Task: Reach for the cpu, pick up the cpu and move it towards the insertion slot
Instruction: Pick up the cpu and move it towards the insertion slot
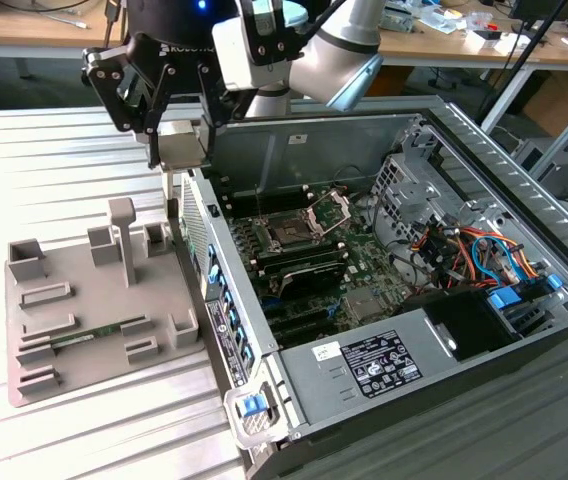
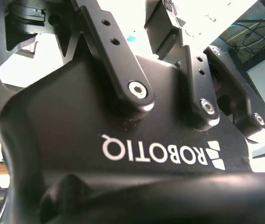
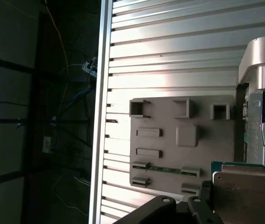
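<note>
In the exterior view the gripper (image 1: 181, 135) is clenched on the cpu (image 1: 182, 150). It holds the pale chip in the air over the left edge of the open computer case (image 1: 304, 140), between the grey fixture plate (image 1: 94, 300) on the exterior view's left and the motherboard on its right. The insertion slot (image 1: 289, 233) lies inside the case, well apart from the chip towards the exterior view's right, with its silver hinged frame (image 1: 330, 212) tipped up. The first wrist view looks down past the held cpu (image 3: 244, 189), whose green rim shows there. Below it is the fixture plate (image 3: 184, 116), with a green memory stick (image 3: 167, 169) lying in one holder. Bare ribbed table (image 3: 170, 51) lies around the plate, and the table's straight edge drops off to dark floor. The second wrist view shows the gripper's black body and linkage bars close up.
</note>
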